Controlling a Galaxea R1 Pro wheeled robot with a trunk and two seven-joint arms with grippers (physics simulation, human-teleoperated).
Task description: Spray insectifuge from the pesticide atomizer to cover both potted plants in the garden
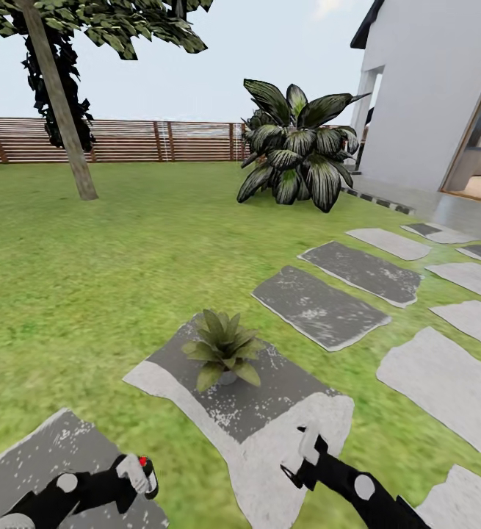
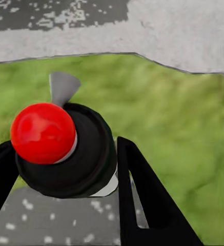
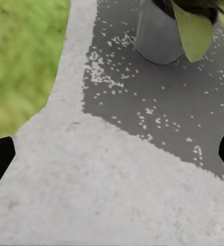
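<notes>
The dark cylindrical pesticide atomizer with a red knob on top [image 1: 139,472] is already clamped in the left pincer [image 1: 126,481], lower left of the head view, so spraying is the step in hand. Next, its grey nozzle likely needs aiming at the small leafy potted plant in its grey pot [image 1: 224,351], centre-low on a grey stepping stone [image 1: 284,411]. The right pincer [image 1: 302,459] hangs low over that stone, spread wide and empty.

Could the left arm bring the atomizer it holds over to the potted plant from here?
Probably yes. The left tool is shut on the pesticide atomizer, and nothing but lawn and bare stepping stone lies between it and the potted plant.
</notes>
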